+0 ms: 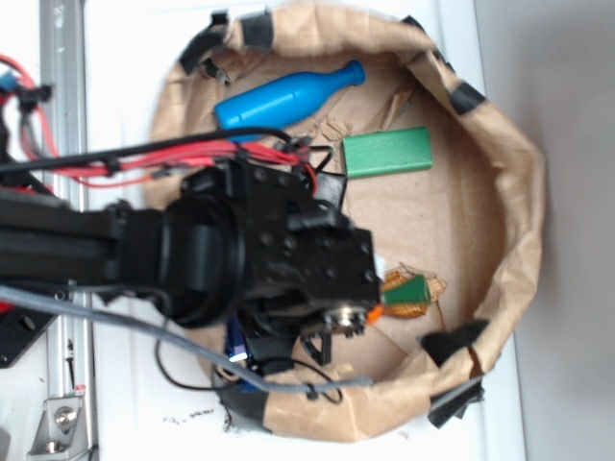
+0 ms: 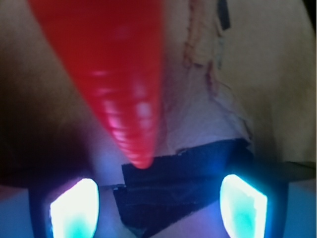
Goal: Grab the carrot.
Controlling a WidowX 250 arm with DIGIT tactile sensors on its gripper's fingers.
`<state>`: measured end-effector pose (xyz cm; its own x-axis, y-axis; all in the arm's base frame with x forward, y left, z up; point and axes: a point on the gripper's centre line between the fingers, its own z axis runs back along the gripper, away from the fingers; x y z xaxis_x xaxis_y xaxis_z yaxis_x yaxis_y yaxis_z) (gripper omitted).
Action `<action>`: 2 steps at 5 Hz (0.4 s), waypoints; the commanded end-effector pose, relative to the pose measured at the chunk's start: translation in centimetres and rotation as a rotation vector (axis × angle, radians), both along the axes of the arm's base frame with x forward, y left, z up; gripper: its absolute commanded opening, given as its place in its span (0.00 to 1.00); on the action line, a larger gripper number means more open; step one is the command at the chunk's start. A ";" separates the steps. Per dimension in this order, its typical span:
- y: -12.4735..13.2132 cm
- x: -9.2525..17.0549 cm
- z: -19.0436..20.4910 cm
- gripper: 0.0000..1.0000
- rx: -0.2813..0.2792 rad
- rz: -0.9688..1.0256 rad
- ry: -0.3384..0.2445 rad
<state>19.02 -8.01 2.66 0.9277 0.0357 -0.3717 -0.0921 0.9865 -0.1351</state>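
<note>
The carrot [image 2: 114, 74] fills the upper left of the wrist view as a blurred red-orange taper, its tip pointing down toward my gripper [image 2: 158, 208]. The gripper is open: its two glowing fingertips [image 2: 74, 208] stand wide apart at the bottom corners, and the carrot's tip ends just ahead of the gap, touching neither. In the exterior view only a small orange bit of the carrot [image 1: 372, 313] and its dark green top [image 1: 408, 291] show past the black wrist [image 1: 307, 259], which hides the fingers.
A brown paper nest [image 1: 509, 192] with black tape patches [image 2: 183, 183] holds everything. A blue bottle [image 1: 283, 98] and a green block [image 1: 387, 152] lie at the far side. A brown-orange seashell [image 1: 415, 310] sits under the carrot's top. Red cables [image 1: 192, 158] run along the arm.
</note>
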 end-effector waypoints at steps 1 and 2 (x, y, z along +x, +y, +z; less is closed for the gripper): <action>1.2 1.8 0.2 0.00 -0.022 -0.163 -0.239; 2.3 3.7 1.5 0.00 -0.016 -0.114 -0.263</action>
<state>22.33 -6.36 3.82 0.9839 -0.0750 -0.1625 0.0505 0.9874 -0.1499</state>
